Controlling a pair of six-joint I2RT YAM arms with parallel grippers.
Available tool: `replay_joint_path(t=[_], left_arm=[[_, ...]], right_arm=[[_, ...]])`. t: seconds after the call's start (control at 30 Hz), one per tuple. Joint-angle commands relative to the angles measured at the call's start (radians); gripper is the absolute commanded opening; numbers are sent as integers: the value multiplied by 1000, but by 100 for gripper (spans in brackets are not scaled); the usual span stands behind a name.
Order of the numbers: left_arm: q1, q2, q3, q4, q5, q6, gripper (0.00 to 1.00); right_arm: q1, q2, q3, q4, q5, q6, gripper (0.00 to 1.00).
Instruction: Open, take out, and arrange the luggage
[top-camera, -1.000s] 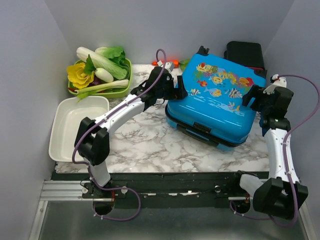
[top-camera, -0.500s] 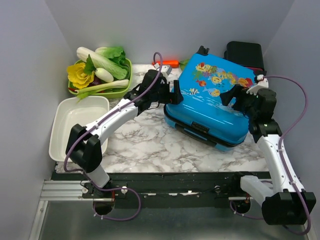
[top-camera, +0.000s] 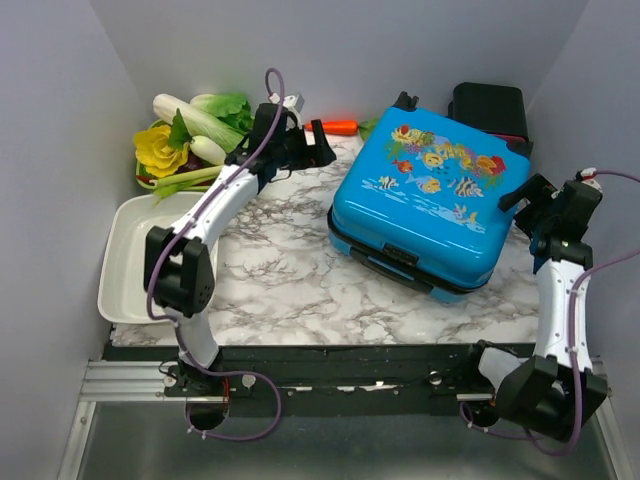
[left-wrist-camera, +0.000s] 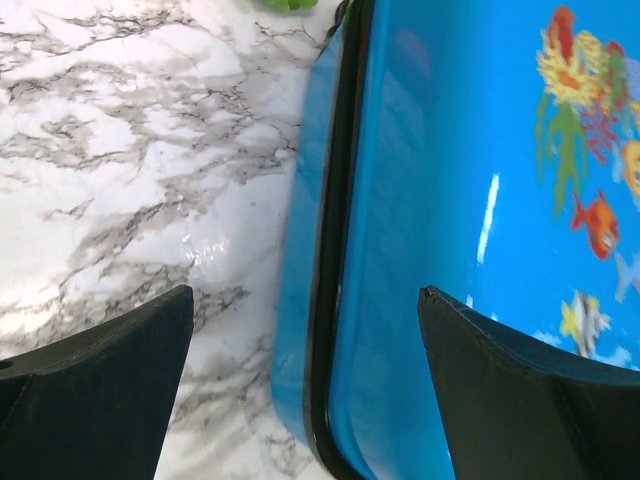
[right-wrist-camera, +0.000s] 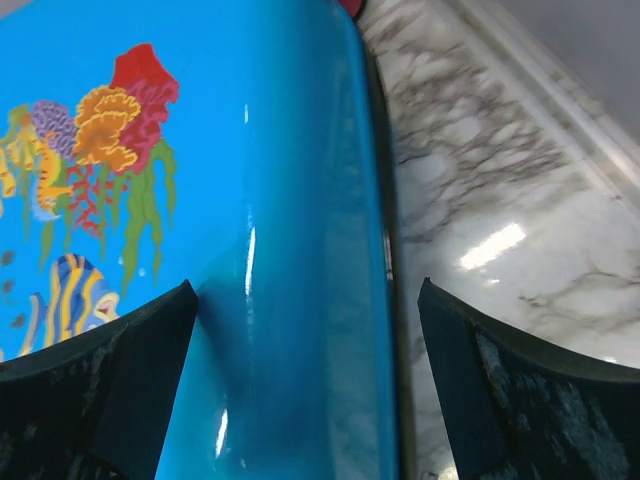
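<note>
The luggage (top-camera: 432, 200), bright blue with fish and flower prints, lies flat and closed on the marble table (top-camera: 280, 270). My left gripper (top-camera: 322, 150) is open and empty, held above the table off the luggage's back-left corner. In the left wrist view the gripper (left-wrist-camera: 305, 290) looks down on the luggage's left side and black seam (left-wrist-camera: 335, 250). My right gripper (top-camera: 517, 196) is open and empty beside the luggage's right edge. In the right wrist view the gripper (right-wrist-camera: 305, 285) hangs over that edge of the lid (right-wrist-camera: 280, 200).
A green tray of vegetables (top-camera: 200, 140) stands at the back left, with a white tub (top-camera: 150, 250) in front of it. An orange carrot (top-camera: 340, 127) lies behind my left gripper. A black box (top-camera: 490, 105) stands at the back right behind the luggage.
My left arm has drawn back and to the left, away from the luggage's left side. My right gripper has moved right, off the lid to the right edge. The luggage stays closed.
</note>
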Motion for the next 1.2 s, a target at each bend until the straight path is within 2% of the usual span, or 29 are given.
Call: replay_joint_path(t=[0.0, 0.13, 0.23, 0.33, 0.4, 0.67, 0.77, 0.9, 1.17], left_arm=[[-3, 199, 144, -138, -7, 8, 99], [5, 296, 183, -141, -32, 14, 99], [13, 348, 195, -152, 3, 7, 99], [8, 362, 168, -112, 46, 3, 99], [8, 367, 146, -103, 68, -3, 99], [-12, 297, -22, -3, 122, -5, 99], [-15, 244, -113, 10, 125, 1, 99], [-30, 139, -300, 128, 149, -17, 99], [-148, -18, -443, 161, 137, 20, 99]], right_arm=[[-90, 133, 27, -21, -104, 7, 100], [-105, 277, 76, 28, -235, -100, 100], [-108, 371, 114, 68, -346, -140, 98], [-105, 449, 113, 100, -633, -169, 93], [-95, 474, 88, 116, -690, -168, 91], [77, 448, -2, 117, -688, -218, 89], [152, 399, -64, 133, -697, -217, 89], [233, 362, -102, 157, -700, -214, 89], [358, 328, -118, 170, -719, -197, 88]])
